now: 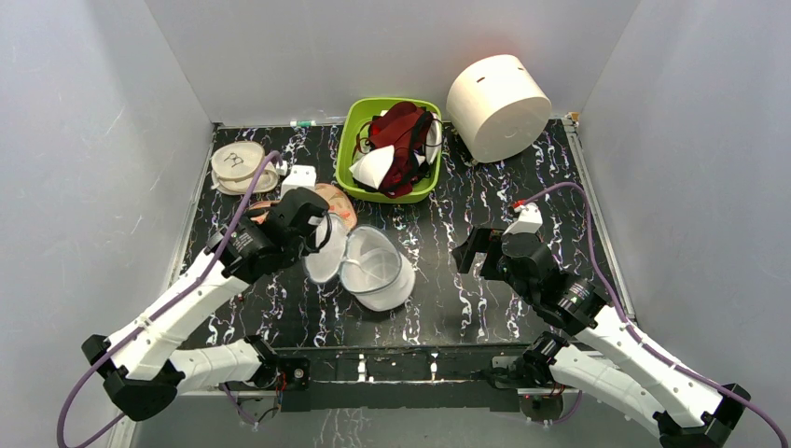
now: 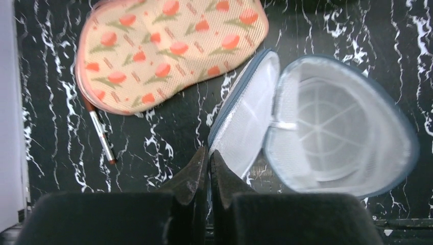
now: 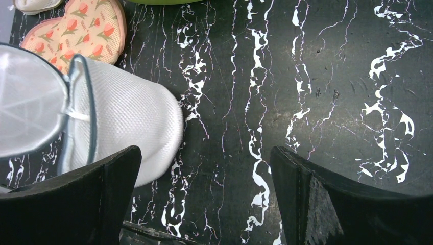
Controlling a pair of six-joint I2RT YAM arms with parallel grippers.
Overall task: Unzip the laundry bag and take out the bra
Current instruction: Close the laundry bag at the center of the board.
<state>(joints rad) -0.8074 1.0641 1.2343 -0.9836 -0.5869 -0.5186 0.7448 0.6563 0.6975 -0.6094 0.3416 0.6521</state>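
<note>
The laundry bag (image 1: 378, 271) lies unzipped on the black marbled table, its round lid (image 1: 326, 254) swung open to the left. In the left wrist view its inside (image 2: 337, 122) shows only white mesh and ribs. My left gripper (image 2: 209, 153) is shut at the lid's grey-blue zip rim (image 2: 240, 92), with a thin strip of it between the tips. The maroon bra (image 1: 403, 145) lies in the green basket at the back. My right gripper (image 3: 204, 153) is open and empty over bare table, just right of the bag (image 3: 133, 127).
The green basket (image 1: 350, 140) also holds white and black garments. A big white cylinder (image 1: 497, 105) stands back right. A peach floral pouch (image 2: 168, 46) and a pen (image 2: 102, 138) lie left of the bag. Round white mesh items (image 1: 238, 166) sit back left.
</note>
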